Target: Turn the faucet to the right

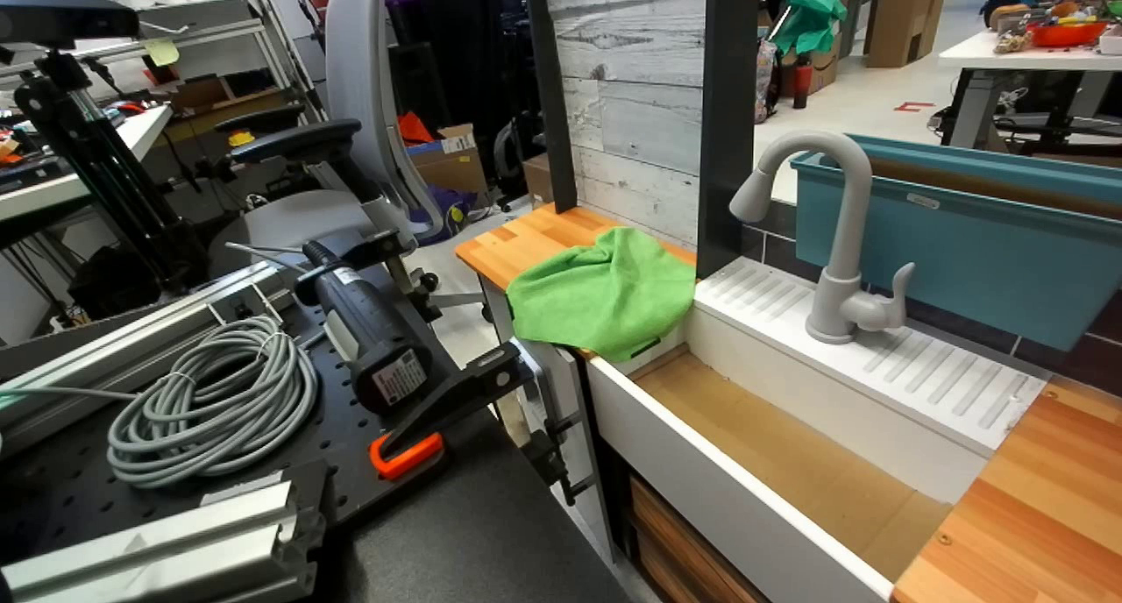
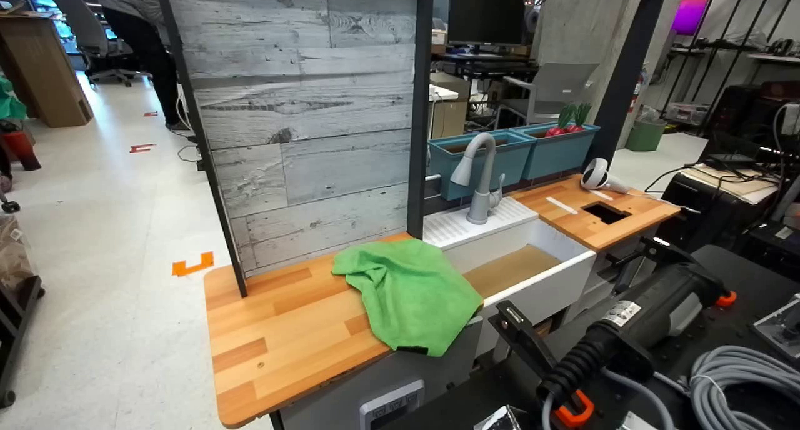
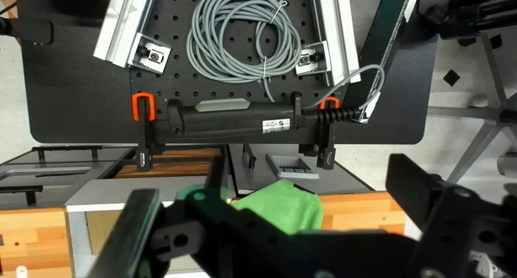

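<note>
The grey gooseneck faucet (image 1: 855, 226) stands upright on the white ridged ledge behind the sink, and it also shows in an exterior view (image 2: 485, 186). Its spout head (image 1: 750, 196) points along the ledge toward the plank panel side. Its small side lever (image 1: 900, 294) sticks up on the opposite side of the base. My gripper (image 3: 272, 183) shows only in the wrist view, with its dark fingers wide apart and nothing between them. It hangs high, apart from the faucet. The faucet does not show in the wrist view. The arm is out of both exterior views.
The white sink (image 1: 745, 498) lies before the faucet. A green cloth (image 1: 605, 296) drapes over the wooden counter (image 2: 281, 336) beside it. A dark post (image 1: 727, 103) and teal planter (image 1: 955, 244) stand close to the faucet. A black table (image 1: 473, 524) holds a clamped tool (image 1: 368, 331) and coiled cable (image 1: 210, 401).
</note>
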You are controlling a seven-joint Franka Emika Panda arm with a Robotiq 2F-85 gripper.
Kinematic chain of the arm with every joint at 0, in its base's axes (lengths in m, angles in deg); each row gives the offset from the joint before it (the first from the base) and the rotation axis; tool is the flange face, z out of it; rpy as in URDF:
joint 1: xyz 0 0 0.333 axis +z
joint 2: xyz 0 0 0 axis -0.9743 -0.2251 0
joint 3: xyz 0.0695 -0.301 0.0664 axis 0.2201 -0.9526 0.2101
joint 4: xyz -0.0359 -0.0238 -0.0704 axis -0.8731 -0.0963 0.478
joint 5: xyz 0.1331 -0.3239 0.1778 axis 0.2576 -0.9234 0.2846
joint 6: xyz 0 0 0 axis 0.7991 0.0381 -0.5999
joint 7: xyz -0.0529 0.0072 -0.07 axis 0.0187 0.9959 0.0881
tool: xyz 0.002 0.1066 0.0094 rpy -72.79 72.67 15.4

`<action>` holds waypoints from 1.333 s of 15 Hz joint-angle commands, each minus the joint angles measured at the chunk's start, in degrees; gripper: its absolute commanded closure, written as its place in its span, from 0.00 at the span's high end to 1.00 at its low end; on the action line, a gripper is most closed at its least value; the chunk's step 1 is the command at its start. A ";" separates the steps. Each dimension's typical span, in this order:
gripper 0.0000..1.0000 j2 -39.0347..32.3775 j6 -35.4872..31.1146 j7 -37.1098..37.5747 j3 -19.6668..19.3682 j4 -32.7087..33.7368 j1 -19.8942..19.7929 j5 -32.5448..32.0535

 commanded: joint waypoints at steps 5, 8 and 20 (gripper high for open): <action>1.00 -9.69 -16.61 4.13 -1.09 4.08 0.38 9.67; 1.00 -16.77 -24.63 5.83 -2.42 8.85 0.27 15.37; 1.00 -48.21 -35.78 5.59 -6.43 32.03 -4.45 38.89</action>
